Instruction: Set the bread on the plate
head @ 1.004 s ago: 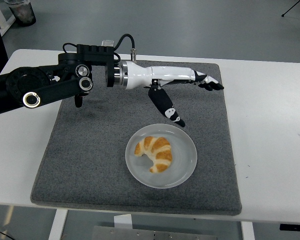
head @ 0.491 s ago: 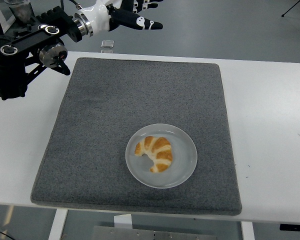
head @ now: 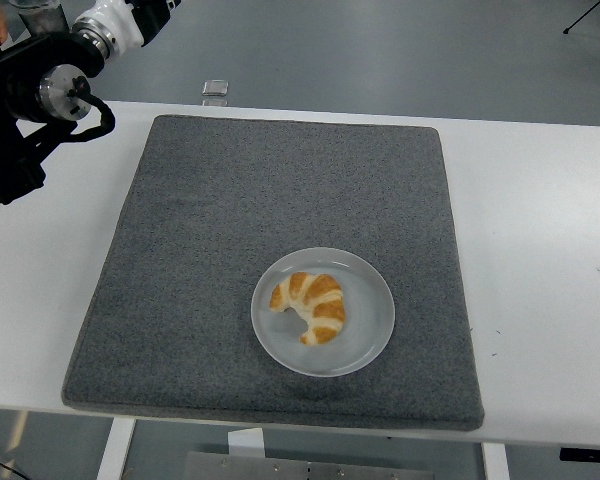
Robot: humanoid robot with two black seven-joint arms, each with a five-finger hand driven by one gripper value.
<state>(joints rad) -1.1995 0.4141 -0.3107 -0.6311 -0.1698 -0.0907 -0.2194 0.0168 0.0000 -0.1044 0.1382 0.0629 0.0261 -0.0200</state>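
A golden croissant (head: 310,304) lies on a white round plate (head: 370,330), which sits on the grey mat (head: 210,230) a little right of its middle and toward the near edge. My left arm (head: 50,90) is raised at the top left corner, well away from the plate; its white forearm (head: 115,25) runs out of the picture's top, so the hand itself is cut off. The right arm does not show.
The grey mat covers most of the white table (head: 540,250). A small clear object (head: 215,90) rests on the table just behind the mat's far edge. A dark container (head: 35,12) stands on the floor at the top left.
My left arm has swung back from over the mat to the top left corner, and its hand has gone out of the picture. The croissant and plate have not moved.
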